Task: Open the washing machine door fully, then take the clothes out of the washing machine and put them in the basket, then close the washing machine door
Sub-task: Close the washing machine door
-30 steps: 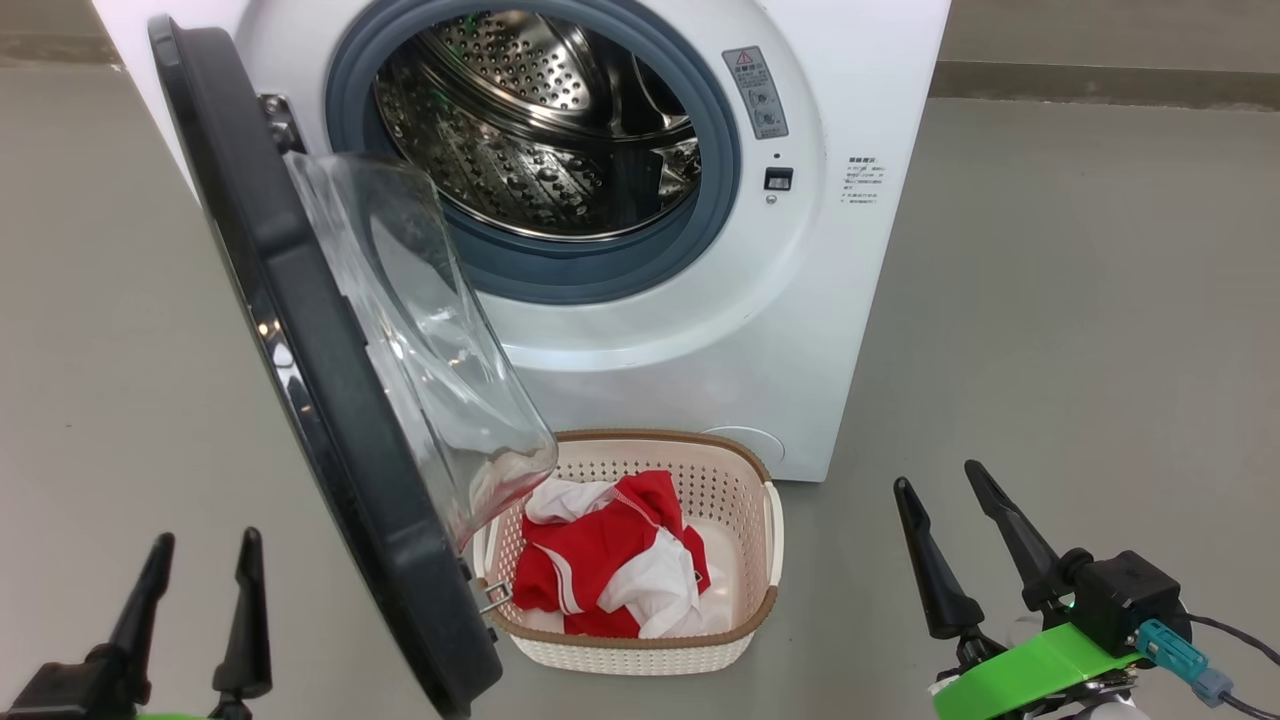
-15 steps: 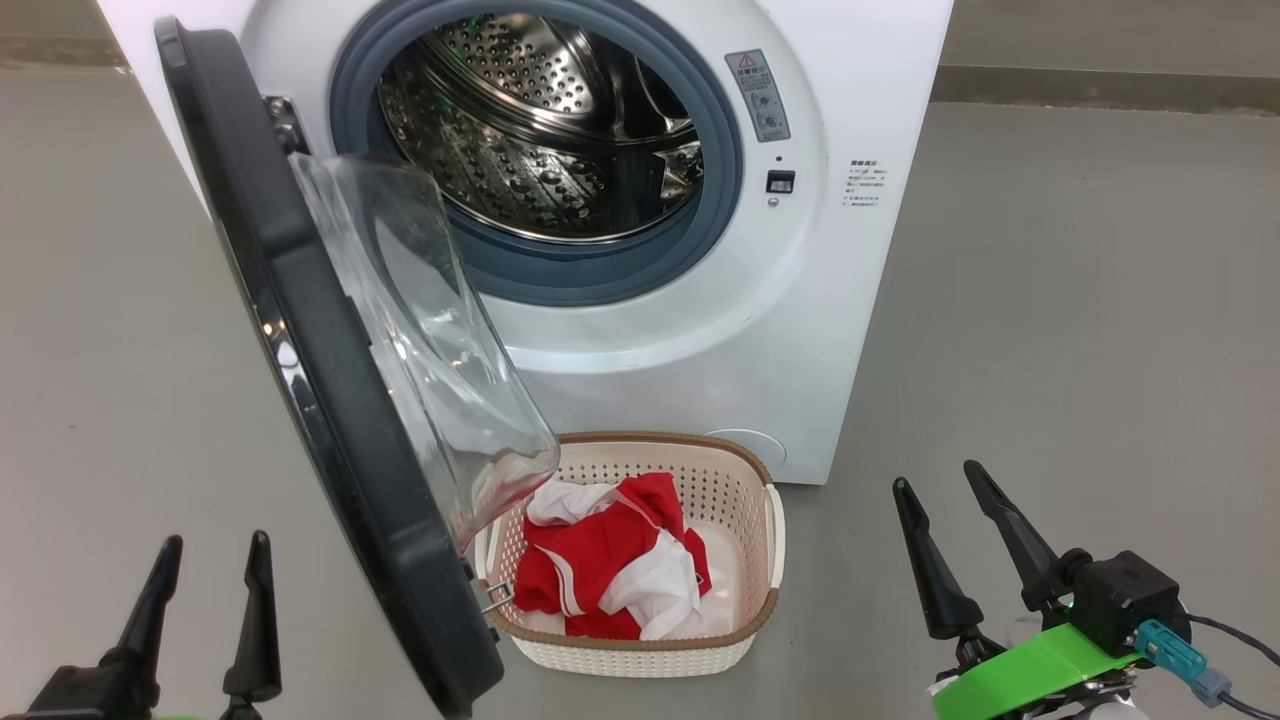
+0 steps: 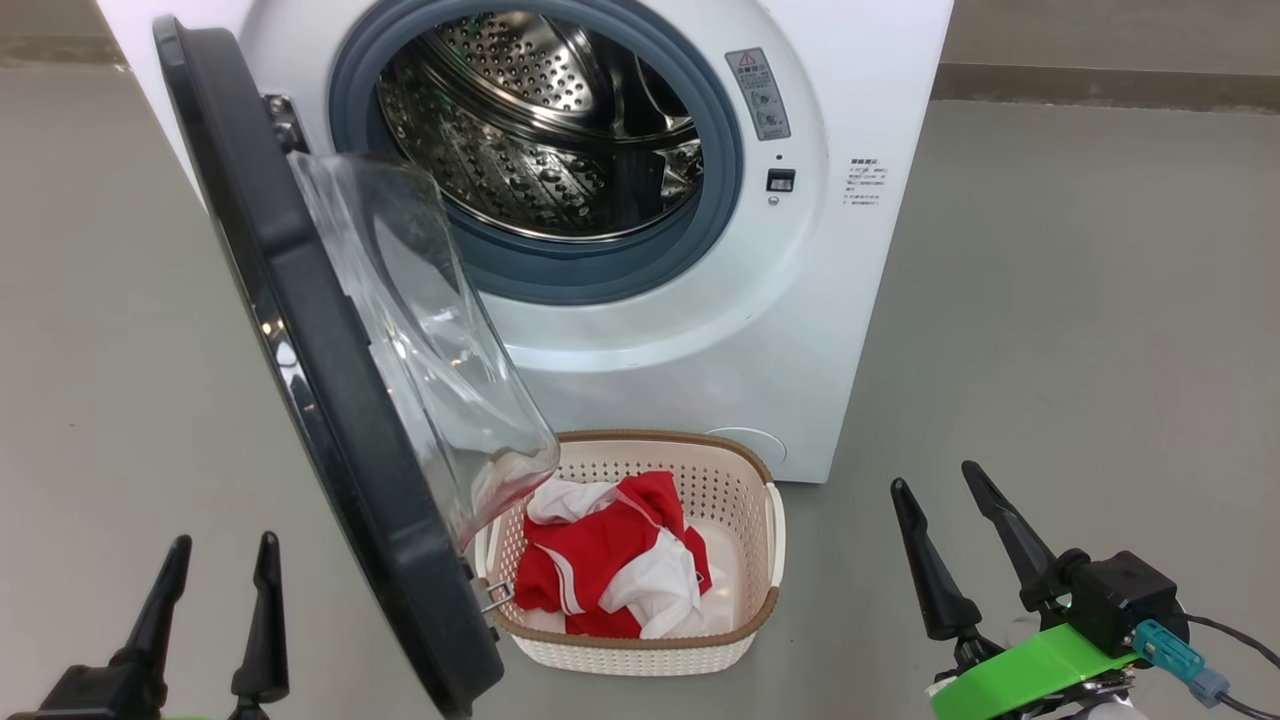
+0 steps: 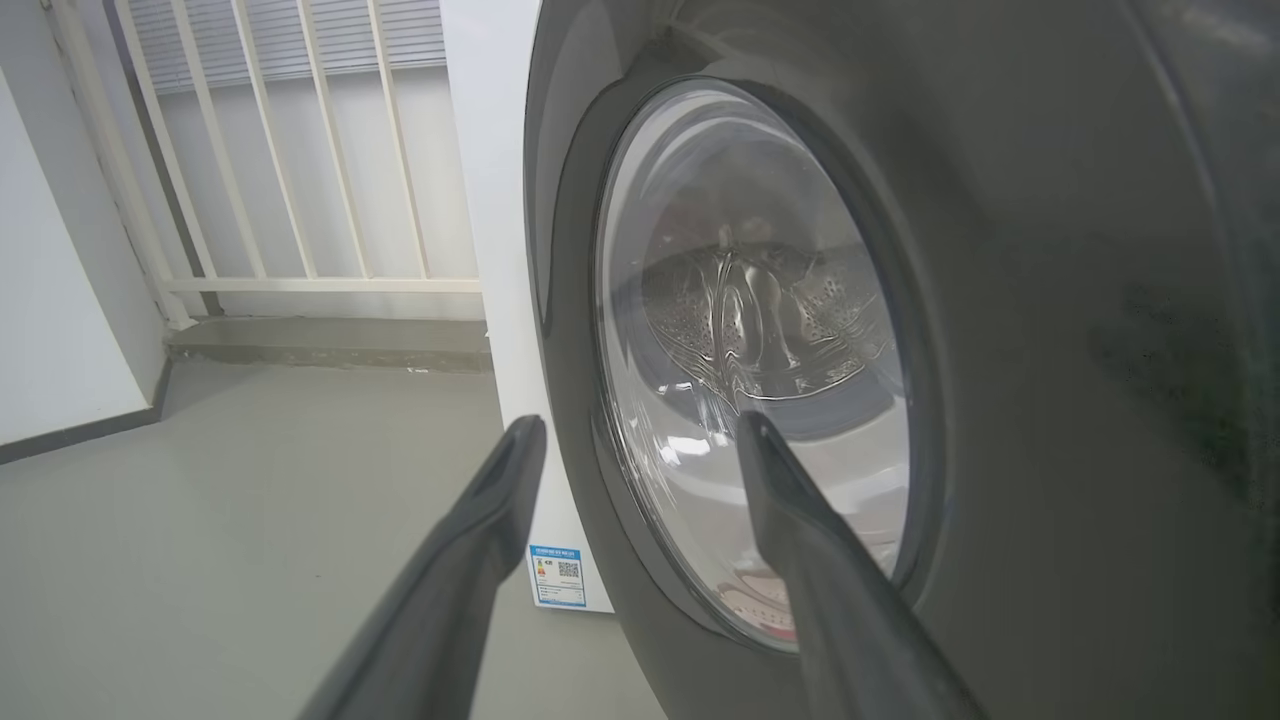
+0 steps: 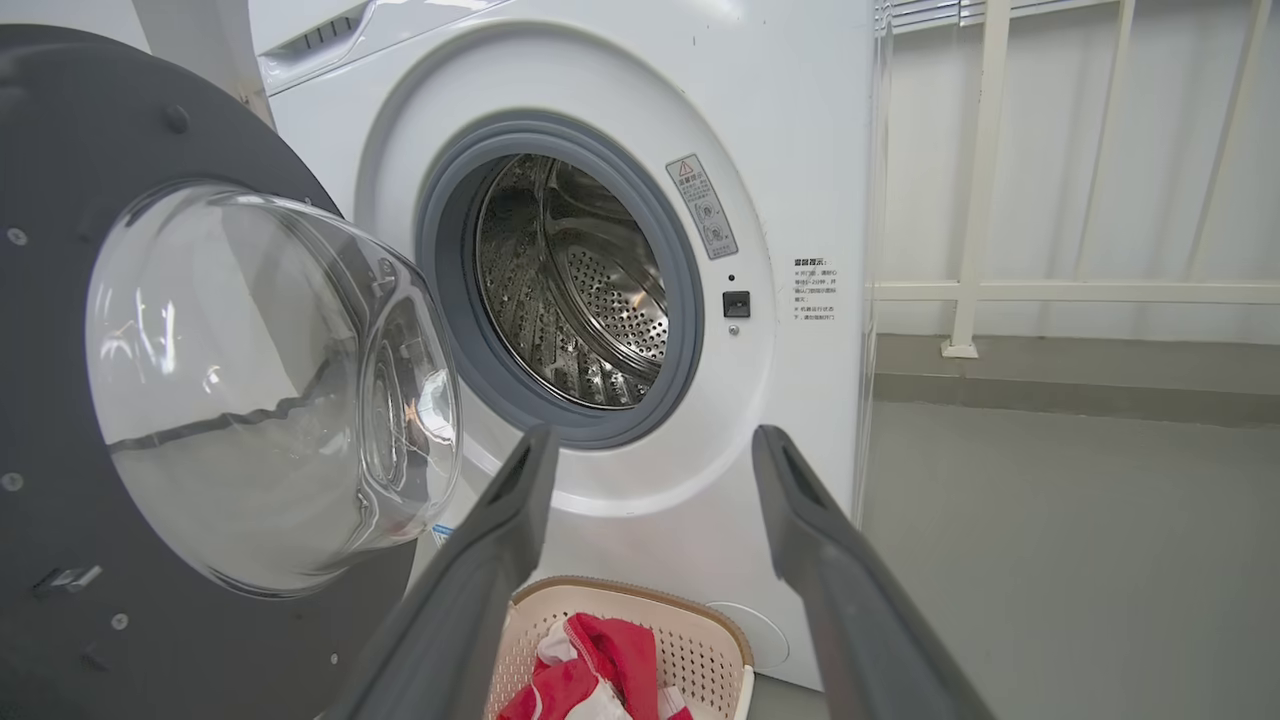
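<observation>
Bunching in the cream basket (image 3: 655,438) at six o'clock of the washing machine (image 3: 800,300) are red-and-white clothes (image 3: 600,560); left end effector (image 3: 224,540) and right end effector (image 3: 933,474) are gaping wide.

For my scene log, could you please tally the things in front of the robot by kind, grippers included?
Washing machine: 1
Door, open: 1
Basket: 1
Heap of clothes, in the basket: 1
Grippers: 2 (left gripper, right gripper, both open)
Total: 6
</observation>
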`<state>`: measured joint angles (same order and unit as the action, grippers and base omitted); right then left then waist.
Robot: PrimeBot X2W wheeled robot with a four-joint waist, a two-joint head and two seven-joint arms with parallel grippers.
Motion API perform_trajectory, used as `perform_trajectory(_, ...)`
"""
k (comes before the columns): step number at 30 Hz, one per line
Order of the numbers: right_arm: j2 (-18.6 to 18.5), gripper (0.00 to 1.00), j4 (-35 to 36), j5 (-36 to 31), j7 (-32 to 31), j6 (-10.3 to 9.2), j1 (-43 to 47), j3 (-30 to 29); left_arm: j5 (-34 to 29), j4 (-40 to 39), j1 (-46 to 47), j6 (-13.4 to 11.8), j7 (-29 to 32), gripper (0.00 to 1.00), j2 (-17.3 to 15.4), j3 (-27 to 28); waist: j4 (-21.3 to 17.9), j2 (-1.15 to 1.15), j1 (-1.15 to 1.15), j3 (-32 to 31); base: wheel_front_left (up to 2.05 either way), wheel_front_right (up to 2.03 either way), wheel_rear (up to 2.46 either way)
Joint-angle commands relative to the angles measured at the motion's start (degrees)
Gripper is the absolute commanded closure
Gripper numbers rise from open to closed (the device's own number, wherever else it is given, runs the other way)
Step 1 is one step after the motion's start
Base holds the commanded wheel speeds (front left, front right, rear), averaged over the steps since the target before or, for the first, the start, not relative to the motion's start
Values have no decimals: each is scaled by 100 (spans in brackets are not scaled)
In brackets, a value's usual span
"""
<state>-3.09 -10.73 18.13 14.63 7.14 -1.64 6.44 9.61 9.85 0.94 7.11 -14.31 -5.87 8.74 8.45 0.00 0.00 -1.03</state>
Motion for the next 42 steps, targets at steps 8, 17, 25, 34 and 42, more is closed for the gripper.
perform_trajectory(8,-50,0,140,44,37,35,-227,182,176,-178,43,37,-69,100,-103,-48,36,0,0,-7,0,0,0)
perform_trajectory(17,-61,0,60,115,37,35,-187,266,2891,-285,618,37,174,100,42,62,51,0,0,-92,0,0,0)
perform_trajectory(25,-89,0,27,164,37,35,-158,314,5953,-767,991,-107,1594,100,185,616,-1,0,0,-123,0,0,0)
perform_trajectory(34,-112,0,17,156,37,35,-139,330,7566,-1478,1012,-1284,2906,100,236,732,-51,0,0,-91,0,0,0)
perform_trajectory(42,-117,0,18,147,37,35,-151,371,7781,-1868,963,-1688,3193,100,257,466,-106,0,0,-18,0,0,0)
